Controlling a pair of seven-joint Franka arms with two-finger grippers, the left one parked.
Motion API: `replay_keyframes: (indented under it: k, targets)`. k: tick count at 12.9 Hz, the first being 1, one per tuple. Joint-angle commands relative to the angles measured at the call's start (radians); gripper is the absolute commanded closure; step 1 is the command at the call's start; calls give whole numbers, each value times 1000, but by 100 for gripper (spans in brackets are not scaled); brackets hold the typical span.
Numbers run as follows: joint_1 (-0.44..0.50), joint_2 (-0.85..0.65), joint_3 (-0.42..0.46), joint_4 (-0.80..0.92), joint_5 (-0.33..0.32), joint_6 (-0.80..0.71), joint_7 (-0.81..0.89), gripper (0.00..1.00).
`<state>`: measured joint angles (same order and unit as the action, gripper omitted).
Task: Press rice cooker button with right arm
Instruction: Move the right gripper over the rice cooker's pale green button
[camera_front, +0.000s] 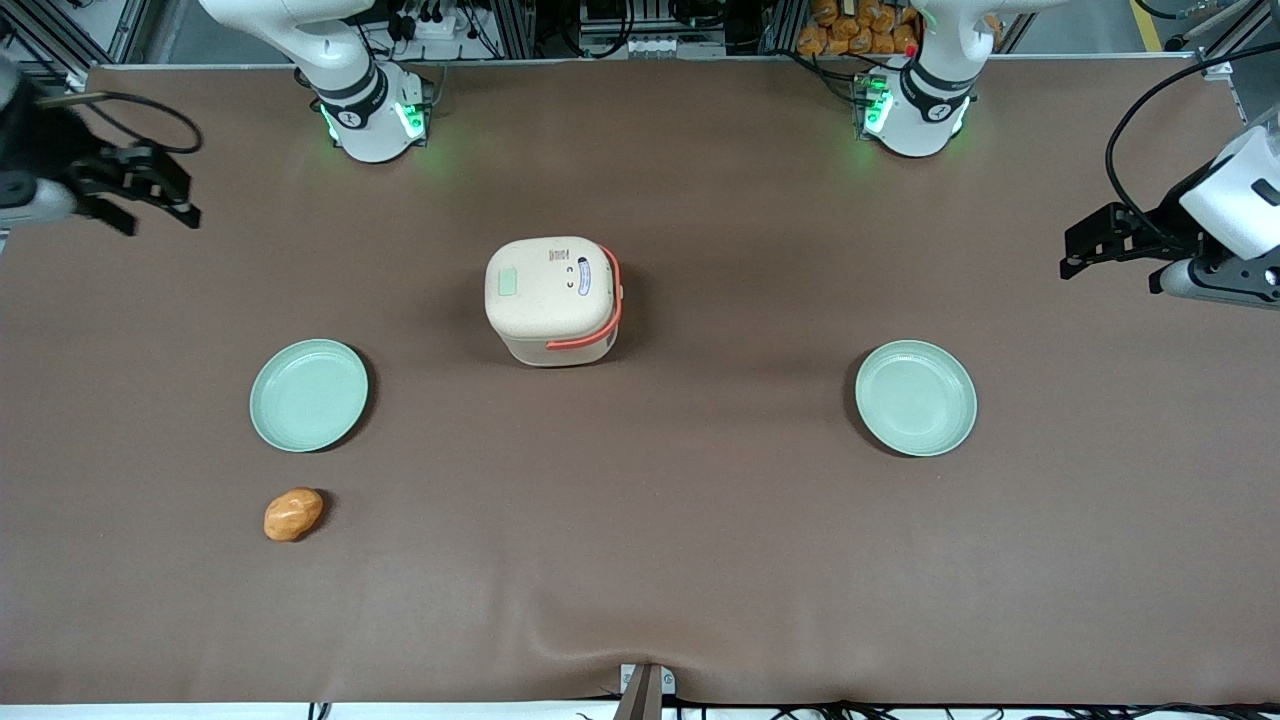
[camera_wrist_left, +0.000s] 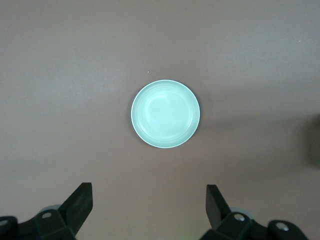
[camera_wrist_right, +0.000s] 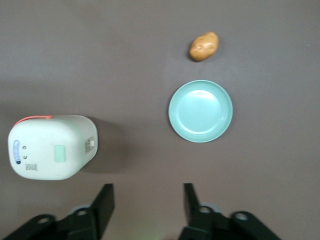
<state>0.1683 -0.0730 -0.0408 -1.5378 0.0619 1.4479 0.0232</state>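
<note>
Mint plates (camera_front: 309, 395) (camera_front: 916, 398) bare; gripper (camera_front: 150, 190) high, fingers (camera_wrist_right: 102, 202) apart.

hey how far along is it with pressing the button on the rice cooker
Nothing looks done yet. The gripper hangs open toward the working arm's end of the table, well away from the rice cooker, holding nothing. The button on the lid is untouched. Left: carry the gripper over the cooker, come down on the button and press it.
</note>
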Motion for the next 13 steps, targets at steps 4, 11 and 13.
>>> replay_keyframes:
  k: [4, 11, 13]
  targets:
    - [43, 28, 156, -53, -4, 20, 170, 100]
    - [57, 58, 277, -254, -7, 196, 363, 100]
    - [69, 71, 285, -289, -7, 241, 385, 100]
